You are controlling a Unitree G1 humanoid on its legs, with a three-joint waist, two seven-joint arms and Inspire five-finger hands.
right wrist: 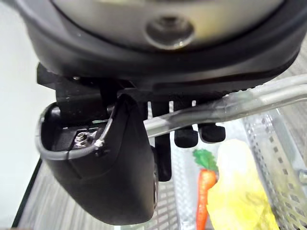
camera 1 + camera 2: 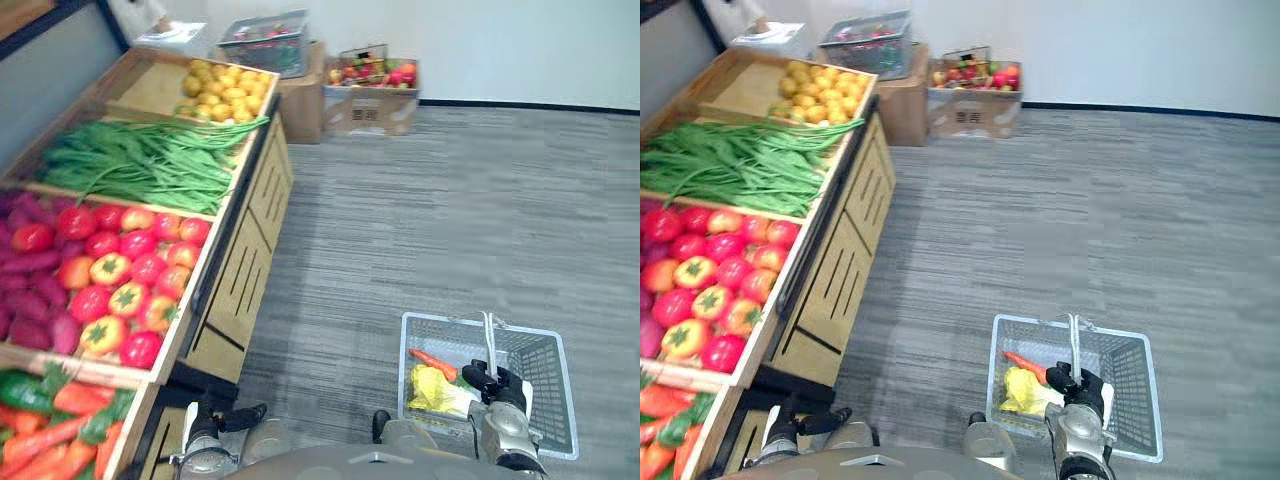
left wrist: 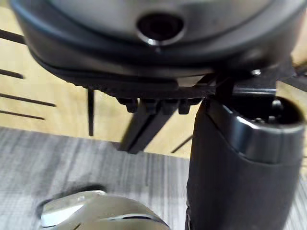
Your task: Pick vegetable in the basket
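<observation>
Right hand (image 2: 495, 382) curled round basket handle (image 2: 489, 335) | I note carrot (image 2: 432, 363) and yellow vegetable (image 2: 432, 392) inside basket (image 2: 548, 392), near right | left hand (image 2: 230, 418) near left, state: cannot tell

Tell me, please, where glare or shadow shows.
Right wrist view: glare on the grey mesh basket's clear handle in the right hand. Left eye view: shade beneath the wooden produce stand. Left wrist view: highlight on the left hand.

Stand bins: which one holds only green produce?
Second from the far end: the green-bean bin, between the yellow-fruit bin and the tomato bin. The nearest bin mixes green with orange.
</observation>
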